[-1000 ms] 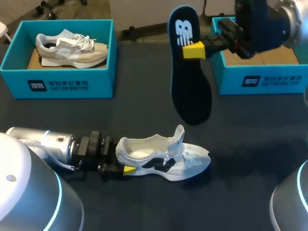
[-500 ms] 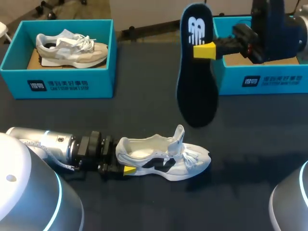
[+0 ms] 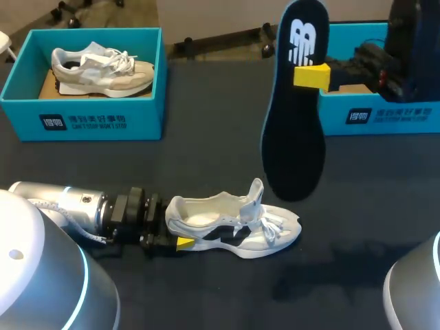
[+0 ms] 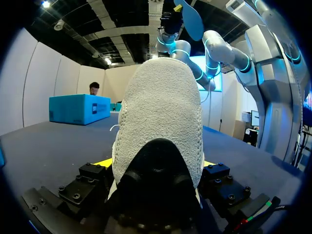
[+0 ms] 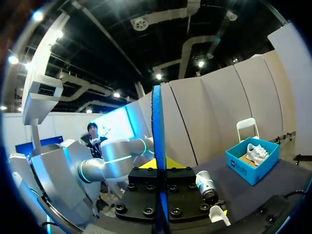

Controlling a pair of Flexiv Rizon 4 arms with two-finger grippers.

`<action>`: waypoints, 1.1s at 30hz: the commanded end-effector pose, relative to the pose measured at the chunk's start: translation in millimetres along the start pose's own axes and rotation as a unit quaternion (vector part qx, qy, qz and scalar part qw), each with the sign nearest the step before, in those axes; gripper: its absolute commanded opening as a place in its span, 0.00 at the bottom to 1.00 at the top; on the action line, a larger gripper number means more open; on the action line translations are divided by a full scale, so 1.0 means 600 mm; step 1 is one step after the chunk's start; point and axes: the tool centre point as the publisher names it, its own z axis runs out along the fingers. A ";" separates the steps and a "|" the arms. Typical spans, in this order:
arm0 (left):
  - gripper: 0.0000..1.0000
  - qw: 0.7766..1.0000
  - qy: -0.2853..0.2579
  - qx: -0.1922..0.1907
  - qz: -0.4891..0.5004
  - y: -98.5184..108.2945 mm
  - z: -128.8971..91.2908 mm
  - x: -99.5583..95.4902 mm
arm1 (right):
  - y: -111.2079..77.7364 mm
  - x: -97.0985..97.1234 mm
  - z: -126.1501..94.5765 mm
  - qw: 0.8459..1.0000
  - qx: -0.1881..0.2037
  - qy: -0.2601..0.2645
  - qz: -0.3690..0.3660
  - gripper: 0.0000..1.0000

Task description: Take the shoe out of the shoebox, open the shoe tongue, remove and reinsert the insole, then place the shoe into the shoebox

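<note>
A white shoe [image 3: 234, 230] sits upright on the dark table, tongue standing up. My left gripper [image 3: 179, 230] comes in low from the left, its fingers set wide against both sides of the heel. In the left wrist view the heel [image 4: 158, 122] fills the space between the yellow tips of my left gripper [image 4: 156, 165]. High above the table my right gripper [image 3: 311, 75] is shut on a dark insole [image 3: 294, 137] with a white logo, which hangs toe down. The right wrist view shows the insole [image 5: 157, 146] edge-on in my right gripper [image 5: 159, 168].
A teal shoebox [image 3: 82, 120] at the back left holds a beige shoe [image 3: 103, 69]. A second teal shoebox [image 3: 385, 117] stands at the back right, partly behind my right arm. Dark table surface lies between the boxes and the white shoe.
My right arm has carried the insole to the right, away from the table's middle. The left arm and the white shoe have stayed where they were.
</note>
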 end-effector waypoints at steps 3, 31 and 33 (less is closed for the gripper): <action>0.00 1.000 0.000 0.001 0.000 0.000 0.001 0.000 | 0.004 0.024 -0.008 1.000 0.005 -0.020 0.003 0.00; 0.00 1.000 0.000 0.001 0.000 0.000 0.001 0.000 | 0.000 0.029 -0.008 0.999 0.011 -0.010 0.033 0.00; 0.00 1.000 0.000 0.001 0.000 0.000 0.001 0.000 | 0.000 0.029 -0.008 0.999 0.011 -0.010 0.033 0.00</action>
